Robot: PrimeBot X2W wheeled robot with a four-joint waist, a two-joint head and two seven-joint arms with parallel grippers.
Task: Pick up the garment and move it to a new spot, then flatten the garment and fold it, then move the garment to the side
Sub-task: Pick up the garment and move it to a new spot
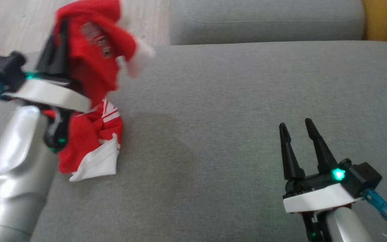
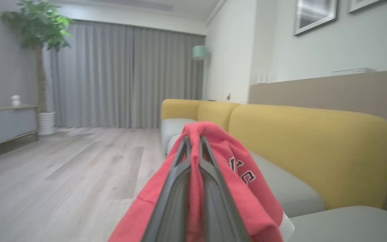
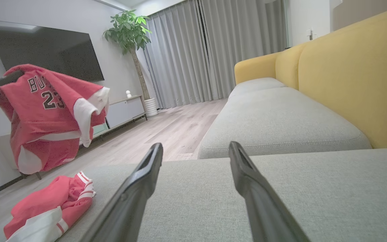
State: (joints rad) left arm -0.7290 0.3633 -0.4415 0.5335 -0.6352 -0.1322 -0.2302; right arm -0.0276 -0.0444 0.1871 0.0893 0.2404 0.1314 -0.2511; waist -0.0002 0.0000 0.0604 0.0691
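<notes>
Up at the left edge of the grey sofa seat point(image 1: 247, 101), the left gripper point(image 2: 193, 139) has its two dark fingers pressed nearly together, with a fold of the red garment point(image 1: 92, 43) pinched between them. The left wrist view shows the cloth draped over both sides of the fingers, and black-and-white lettering shows on the right-hand drape. In the right wrist view the garment hangs from that gripper as a red jersey with white sleeve trim and the number 23. It spreads downward and is clear of the seat.

Directly beneath it, a second red-and-white piece point(image 1: 92, 144) lies crumpled on the cushion near the seat's left edge. It has white stripes and a white panel, and it touches neither gripper.

Well to the right, the right gripper point(image 1: 296, 124) hovers low over bare cushion with its fingers spread apart and nothing between them. It is well apart from both pieces of cloth. Its own wrist view looks along the seat, with the yellow backrest point(image 3: 348, 67) on the right and the wooden floor point(image 3: 166, 131) on the left.
</notes>
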